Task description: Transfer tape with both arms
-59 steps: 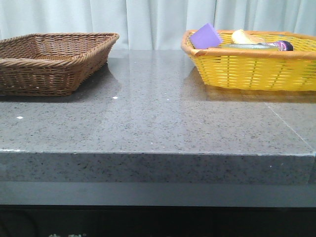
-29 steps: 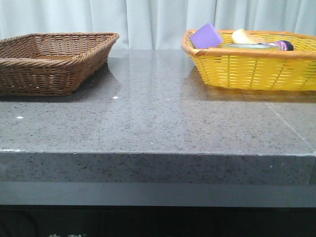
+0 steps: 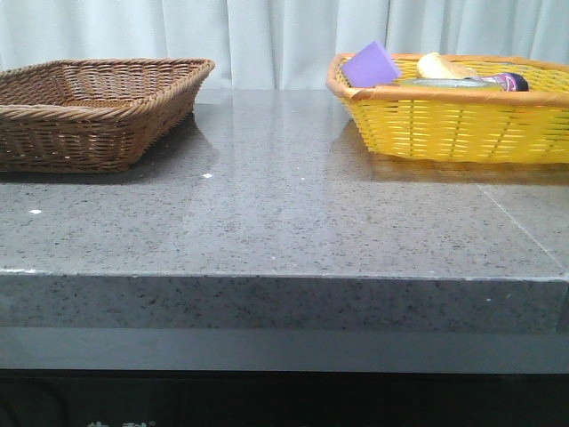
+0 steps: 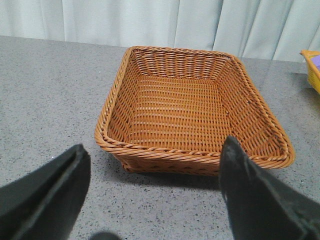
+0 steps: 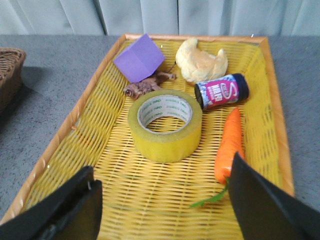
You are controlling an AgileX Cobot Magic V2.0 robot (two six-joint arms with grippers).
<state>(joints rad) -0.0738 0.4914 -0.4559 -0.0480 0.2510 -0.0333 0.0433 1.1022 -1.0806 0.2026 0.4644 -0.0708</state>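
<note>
The tape [image 5: 165, 125], a wide yellow roll with a white core printed in green, lies flat in the middle of the yellow basket [image 5: 75, 112]. In the front view only its top edge [image 3: 449, 83] shows above the basket's rim [image 3: 444, 98]. My right gripper [image 5: 160, 197] is open and empty above the near part of that basket, short of the tape. My left gripper [image 4: 152, 187] is open and empty over the grey table, just before the empty brown basket [image 4: 190, 107]. Neither arm shows in the front view.
The yellow basket also holds a purple block [image 5: 140, 57], a bread piece [image 5: 201, 62], a small dark jar [image 5: 222, 91], a carrot [image 5: 230, 142] and a brown bit [image 5: 145, 86]. The brown basket [image 3: 98, 111] stands at the table's far left, the grey table [image 3: 284, 213] between.
</note>
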